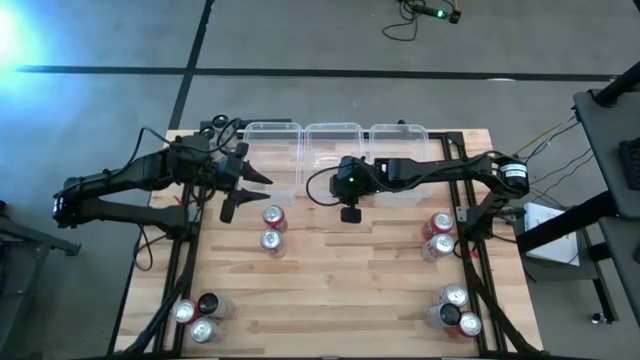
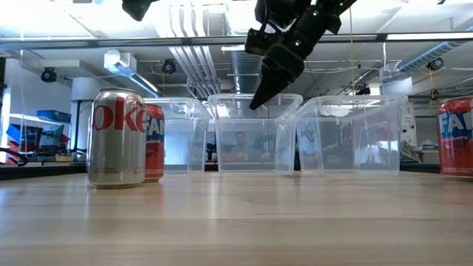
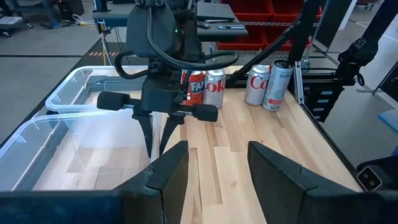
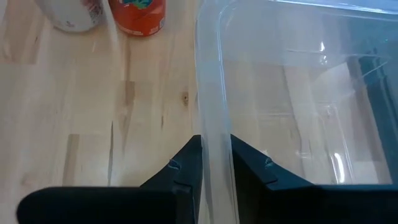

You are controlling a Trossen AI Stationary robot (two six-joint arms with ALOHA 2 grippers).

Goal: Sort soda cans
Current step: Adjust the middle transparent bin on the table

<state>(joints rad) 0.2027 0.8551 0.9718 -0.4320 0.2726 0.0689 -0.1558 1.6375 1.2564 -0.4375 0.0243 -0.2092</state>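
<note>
High view: the right gripper (image 1: 349, 200) is seen over the front wall of the middle clear bin (image 1: 334, 132), one of three bins set in a row at the table's far edge. In the right wrist view its two dark fingers (image 4: 186, 163) are shown close together, with only a narrow gap, and that bin's front wall stands in the gap; no can is held. The left gripper (image 1: 250, 190) is held above the table just in front of the left bin (image 1: 271, 131), its fingers spread wide with nothing between them.

The soda cans are left on the wooden table (image 1: 350, 290), all apart from both grippers. A red can (image 1: 274, 218) and a silver can (image 1: 271, 242) stand just beside each other near the middle, nearest the left gripper. Two cans (image 1: 438, 236) are placed at the right edge, three cans (image 1: 198, 318) at the near left corner, and a further group (image 1: 456, 310) at the near right corner.
</note>
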